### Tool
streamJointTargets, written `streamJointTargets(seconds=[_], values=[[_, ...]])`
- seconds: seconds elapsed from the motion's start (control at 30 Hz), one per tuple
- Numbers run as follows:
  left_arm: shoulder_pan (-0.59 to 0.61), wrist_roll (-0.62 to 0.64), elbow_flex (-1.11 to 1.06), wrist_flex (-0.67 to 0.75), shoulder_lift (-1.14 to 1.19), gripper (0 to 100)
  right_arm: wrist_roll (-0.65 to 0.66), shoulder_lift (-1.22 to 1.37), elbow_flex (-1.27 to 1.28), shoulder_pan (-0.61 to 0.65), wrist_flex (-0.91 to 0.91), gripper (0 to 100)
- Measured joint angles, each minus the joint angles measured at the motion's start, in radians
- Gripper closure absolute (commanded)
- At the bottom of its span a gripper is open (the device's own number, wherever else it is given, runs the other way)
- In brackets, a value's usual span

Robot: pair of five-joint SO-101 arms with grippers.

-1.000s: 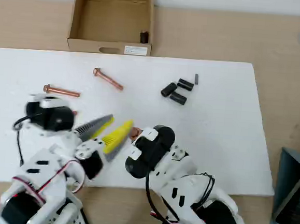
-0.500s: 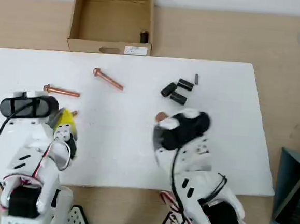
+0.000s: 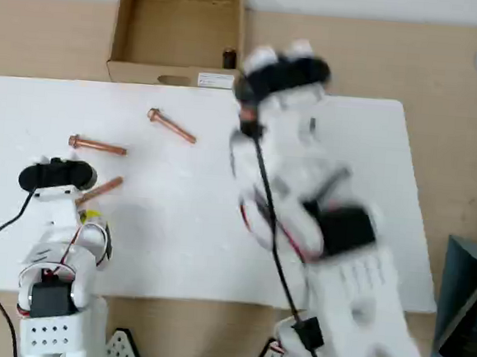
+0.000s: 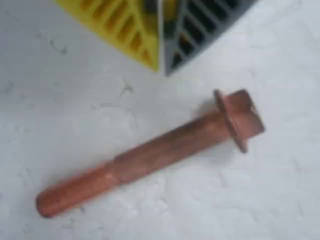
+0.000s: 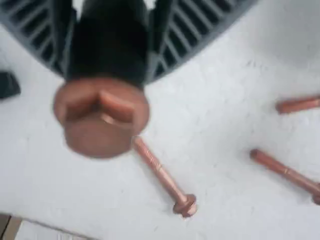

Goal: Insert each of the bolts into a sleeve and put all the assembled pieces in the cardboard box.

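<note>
The left gripper (image 4: 161,56), jaws together and empty, hovers just beside a loose bolt (image 4: 150,155) on the mat (image 3: 177,223). Two other bolts (image 3: 98,145) lie beyond. The right gripper (image 5: 107,65) clamps a sleeved bolt (image 5: 102,117) near the box (image 3: 118,28) — the delivery step. Next it needs carrying over the wall, then releasing.
</note>
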State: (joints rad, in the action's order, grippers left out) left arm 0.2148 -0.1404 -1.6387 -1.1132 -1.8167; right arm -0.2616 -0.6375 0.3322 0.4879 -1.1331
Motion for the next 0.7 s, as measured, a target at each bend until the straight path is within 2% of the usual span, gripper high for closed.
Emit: streamJointTargets(seconds=[0.13,0.43,0.7], values=[[0.000,0.000,0.000,0.000,0.000,100,0.015,0.287,-0.258,0.000,0.000,98.9],[0.000,0.000,0.000,-0.005,0.000,100,0.137,0.775,-0.726,-0.002,0.000,98.9],[0.000,0.000,0.000,-0.005,0.000,100,0.321,1.140,-1.120,-0.002,0.000,98.9]])
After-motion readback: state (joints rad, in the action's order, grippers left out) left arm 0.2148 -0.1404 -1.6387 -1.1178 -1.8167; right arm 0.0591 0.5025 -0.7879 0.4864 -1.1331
